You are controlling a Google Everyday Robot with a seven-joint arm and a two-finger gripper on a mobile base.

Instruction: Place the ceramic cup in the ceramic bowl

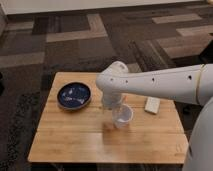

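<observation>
My gripper [113, 106] hung at the cup [123, 116] mid-frame, right of the bowl [74, 96] on the desk [75, 145]; whether it gripped, I couldn't tell.

The cup [122, 116] is small, plain white and round, narrowing toward its base, with no handle showing. It stands upright with its mouth open to the top, near the middle of the table [75, 142], to the right of the bowl and well apart from it. Whether it rests on the wood cannot be told. The gripper [115, 107] is at the cup's upper left rim. The bowl [74, 96] is wide, shallow and round, glossy navy with pale speckles inside, sitting upright on the table's left part.
</observation>
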